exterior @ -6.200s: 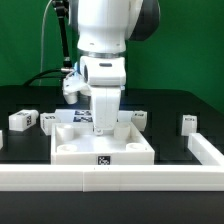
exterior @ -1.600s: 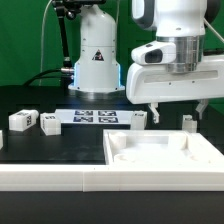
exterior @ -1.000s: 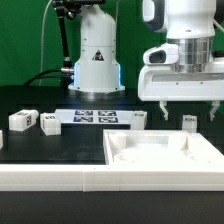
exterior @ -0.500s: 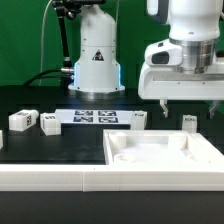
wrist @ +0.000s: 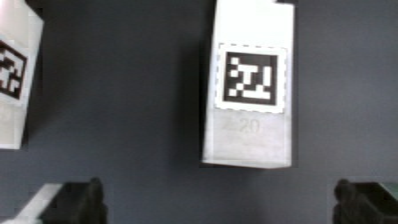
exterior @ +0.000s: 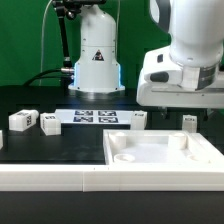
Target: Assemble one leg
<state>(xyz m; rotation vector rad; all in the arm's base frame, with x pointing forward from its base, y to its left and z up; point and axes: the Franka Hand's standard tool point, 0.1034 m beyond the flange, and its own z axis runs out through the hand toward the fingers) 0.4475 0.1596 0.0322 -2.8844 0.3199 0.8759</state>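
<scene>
In the exterior view the arm point(exterior: 185, 75) sits lower than half a second ago, its broad white wrist block now hanging just above the leg point(exterior: 189, 122), which stands upright on the dark counter point(exterior: 60, 145) at the exterior view's right, behind the far rim of the large white tray-like piece point(exterior: 165, 158). The fingers cannot be made out clearly in this view. The tray-like piece has shifted to the right on the counter; a second leg point(exterior: 138, 118) stands just beside the end of the marker board point(exterior: 95, 116), two more legs point(exterior: 22, 120) point(exterior: 49, 123) stand well apart at the exterior view's left, and a long white rail point(exterior: 60, 178) runs across the front. The tray-like piece lies between that rail and the leg. In the wrist view the gripper point(wrist: 217, 203) is spread wide and grasps nothing, its dark fingertips point(wrist: 71, 203) showing at either side of the frame edge. The leg point(wrist: 249, 90) lies ahead of the gap, its black-and-white tag facing the camera, untouched by either finger. A neighbouring leg point(wrist: 15, 80) is cut off by the frame's border.
</scene>
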